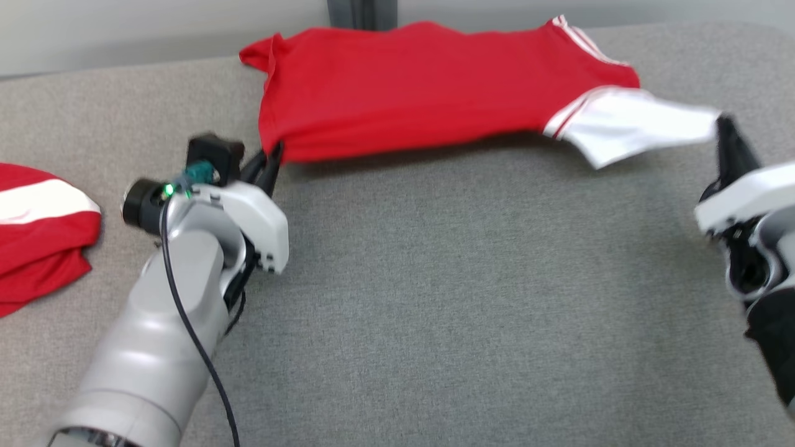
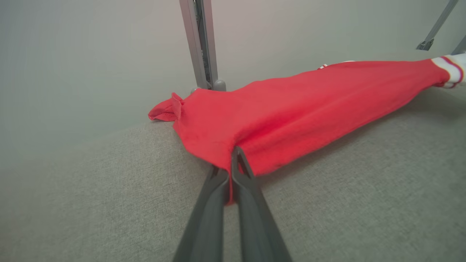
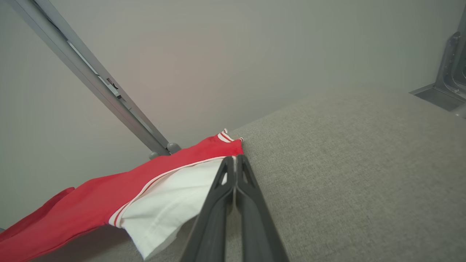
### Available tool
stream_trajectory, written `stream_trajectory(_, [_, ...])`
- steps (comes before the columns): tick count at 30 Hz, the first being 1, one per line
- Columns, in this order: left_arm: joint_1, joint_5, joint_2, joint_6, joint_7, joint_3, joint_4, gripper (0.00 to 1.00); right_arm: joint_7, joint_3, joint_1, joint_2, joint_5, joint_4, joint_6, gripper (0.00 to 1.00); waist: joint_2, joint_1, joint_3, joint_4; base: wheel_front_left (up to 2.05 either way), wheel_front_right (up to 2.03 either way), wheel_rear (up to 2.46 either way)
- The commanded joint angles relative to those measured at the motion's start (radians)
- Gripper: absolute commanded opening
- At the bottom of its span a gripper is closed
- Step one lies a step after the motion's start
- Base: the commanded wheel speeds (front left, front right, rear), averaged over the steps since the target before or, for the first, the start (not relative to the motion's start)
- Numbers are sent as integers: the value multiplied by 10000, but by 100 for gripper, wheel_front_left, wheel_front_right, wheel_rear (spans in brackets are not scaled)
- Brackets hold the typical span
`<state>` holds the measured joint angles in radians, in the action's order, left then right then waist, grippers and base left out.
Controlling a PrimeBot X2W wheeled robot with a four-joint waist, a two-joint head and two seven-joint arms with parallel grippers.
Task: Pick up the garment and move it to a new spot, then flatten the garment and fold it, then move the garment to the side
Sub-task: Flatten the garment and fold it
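The left gripper has its two dark fingers pressed together on the near corner of the red garment, with a strip of red cloth showing between them near their tips. Out to this gripper's left, well apart from it, a second red-and-white garment lies bunched on the grey fabric table.

The right gripper is also closed, its fingers clamped on the tip of the white sleeve, which runs from the fingertips back to the left into the red body past a pair of thin red and white stripes.

Between the two grippers the garment is stretched sideways in a long band, just ahead of both sets of fingertips. Its near hem casts a dark shadow on the table and seems to hang slightly clear of the surface, though the head view is too blurred there to be sure. Beyond the fingertips the far edge of the garment lies on the table, with a small red flap sticking out ahead and left of the left gripper.

Farther on, past the garment's far edge, a grey metal post rises from the back of the table against a pale wall.
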<state>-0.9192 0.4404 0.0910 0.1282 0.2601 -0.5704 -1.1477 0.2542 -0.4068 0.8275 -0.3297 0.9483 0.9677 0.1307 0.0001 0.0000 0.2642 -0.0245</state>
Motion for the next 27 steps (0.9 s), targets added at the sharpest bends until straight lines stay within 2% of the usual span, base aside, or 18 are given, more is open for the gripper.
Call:
stream_trajectory(1, [344,-48,181,6,39,-78,-50,0,17,-45,-346,33,175,108,2,0,-1,0,-396,-93,0,0,0])
stream_trajectory(6, [1217,-234,341,-12,46,-410,-89,0,59,-241,-1240,263,504,294,2,0,-1,0,-909,-194,0,0,0])
stream_trajectory(14, [2374,-263,455,-273,50,-605,-145,0,-49,-862,-2207,427,756,72,1,0,-1,0,-1688,-269,0,0,0])
stream_trajectory(21, [3308,-254,495,-422,49,-778,51,0,-198,-1277,-2857,263,1102,-240,2,0,-1,0,-2358,-238,0,0,0])
stream_trajectory(27, [3932,-365,691,-610,43,-922,518,0,-998,-1801,-3251,70,1395,-805,2,0,-1,0,-2603,-218,0,0,0])
